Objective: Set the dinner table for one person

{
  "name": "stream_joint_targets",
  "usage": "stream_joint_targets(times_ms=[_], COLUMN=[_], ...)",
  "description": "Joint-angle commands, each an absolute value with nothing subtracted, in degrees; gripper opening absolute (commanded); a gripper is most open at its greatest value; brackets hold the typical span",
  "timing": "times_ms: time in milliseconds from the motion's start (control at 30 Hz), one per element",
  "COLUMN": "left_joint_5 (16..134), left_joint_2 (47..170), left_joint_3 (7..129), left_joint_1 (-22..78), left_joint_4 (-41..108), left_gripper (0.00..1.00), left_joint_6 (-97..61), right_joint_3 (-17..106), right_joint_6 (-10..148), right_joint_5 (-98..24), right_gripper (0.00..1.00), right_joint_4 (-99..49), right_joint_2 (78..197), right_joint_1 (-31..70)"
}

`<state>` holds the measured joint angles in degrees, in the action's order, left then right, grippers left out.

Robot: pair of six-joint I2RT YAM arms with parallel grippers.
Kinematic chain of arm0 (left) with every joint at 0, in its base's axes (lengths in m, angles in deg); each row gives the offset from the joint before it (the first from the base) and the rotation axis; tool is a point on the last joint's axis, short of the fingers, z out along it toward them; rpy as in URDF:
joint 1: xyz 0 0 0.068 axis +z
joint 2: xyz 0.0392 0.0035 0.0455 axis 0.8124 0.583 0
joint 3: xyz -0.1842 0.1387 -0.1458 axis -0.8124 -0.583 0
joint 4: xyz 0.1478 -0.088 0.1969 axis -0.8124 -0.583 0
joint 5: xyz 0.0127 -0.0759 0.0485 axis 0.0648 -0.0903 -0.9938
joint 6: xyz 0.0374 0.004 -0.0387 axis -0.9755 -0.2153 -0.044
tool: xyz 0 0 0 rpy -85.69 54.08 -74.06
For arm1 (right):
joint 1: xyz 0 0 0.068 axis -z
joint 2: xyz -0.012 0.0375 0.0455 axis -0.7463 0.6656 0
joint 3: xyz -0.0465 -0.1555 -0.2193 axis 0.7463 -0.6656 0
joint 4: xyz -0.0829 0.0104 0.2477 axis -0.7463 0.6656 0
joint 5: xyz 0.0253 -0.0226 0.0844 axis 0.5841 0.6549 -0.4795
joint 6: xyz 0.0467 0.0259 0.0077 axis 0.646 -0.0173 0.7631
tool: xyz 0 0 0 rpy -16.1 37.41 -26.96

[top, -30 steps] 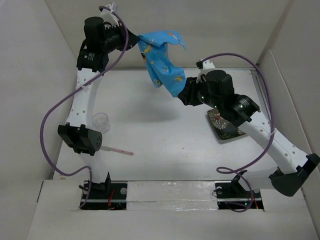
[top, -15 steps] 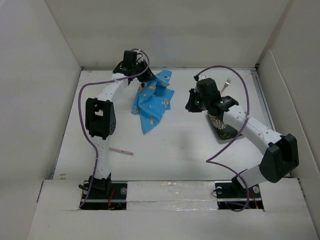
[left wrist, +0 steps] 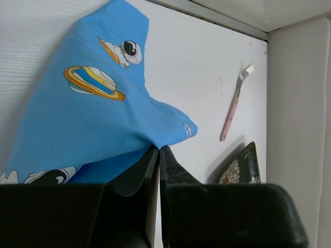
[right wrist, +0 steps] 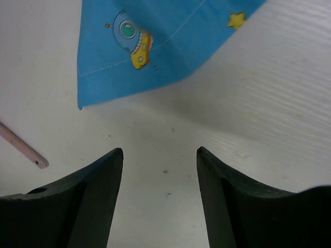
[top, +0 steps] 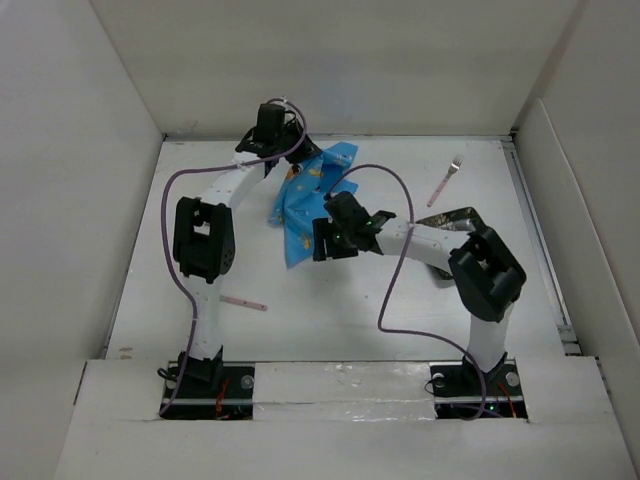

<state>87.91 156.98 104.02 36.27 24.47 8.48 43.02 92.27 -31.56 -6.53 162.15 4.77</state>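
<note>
The white dinner table (top: 350, 310) carries a blue cartoon-print placemat (top: 305, 200), crumpled at the far middle. My left gripper (top: 287, 158) is shut on the placemat's far edge; in the left wrist view the jaws (left wrist: 159, 149) pinch a fold of the cloth (left wrist: 93, 113). My right gripper (top: 316, 243) is open and empty, low over the table just right of the placemat's near corner. In the right wrist view the open fingers (right wrist: 159, 152) frame bare table with the cloth corner (right wrist: 155, 41) just ahead.
A pink-handled fork (top: 445, 180) lies at the far right, also in the left wrist view (left wrist: 235, 106). A dark floral plate (top: 458, 218) lies partly under my right arm. A pink utensil (top: 242, 302) lies at the near left. White walls surround the table.
The placemat came down from mid-air onto the table. My right gripper let go of it and swung left from beside the plate to the cloth's near corner. My left gripper still holds it.
</note>
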Motion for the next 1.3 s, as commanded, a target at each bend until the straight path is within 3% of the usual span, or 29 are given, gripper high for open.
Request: stream_joint_targets(times_ms=[0,433,533,667,767,867,900,1000,1133,1267], left_joint_5=[86.52,87.48,87.13,86.78,85.73,84.76,84.06,81.52,74.66,70.63], left_joint_2=[152.70,149.54,149.10,148.48,147.78,147.17,146.73,145.85,144.18,142.25], left_joint_3=[105.92,99.51,98.28,97.13,96.52,96.25,96.08,96.68,99.76,108.95], left_joint_1=[36.58,38.87,38.87,38.87,38.87,38.87,38.87,39.39,39.39,40.54], left_joint_4=[25.90,27.57,27.92,28.53,28.19,27.48,27.31,25.82,21.34,16.08], left_gripper=[0.00,0.00,0.00,0.00,0.00,0.00,0.00,0.00,0.00,0.00], left_joint_6=[7.11,5.00,4.74,5.00,4.57,3.86,3.42,2.11,-2.10,-5.18], right_joint_3=[47.65,53.02,53.54,54.68,58.10,59.43,59.87,60.14,60.05,63.11], right_joint_6=[95.77,101.93,100.71,100.96,101.49,102.98,103.07,102.81,97.21,90.26], right_joint_5=[-31.17,-25.10,-26.50,-26.68,-25.98,-24.05,-23.26,-19.31,-14.21,-17.08], right_gripper=[0.65,0.69,0.76,0.78,0.69,0.50,0.33,0.00,0.00,0.00], right_joint_4=[-10.52,-13.33,-14.56,-15.36,-12.82,-11.14,-11.05,-10.09,-9.55,-7.82], right_joint_2=[165.91,174.20,174.11,175.25,178.23,180.35,180.44,179.04,172.28,159.39], right_joint_1=[1.44,-2.79,-3.49,-3.49,-3.49,-3.49,-3.49,-3.49,-3.49,1.06])
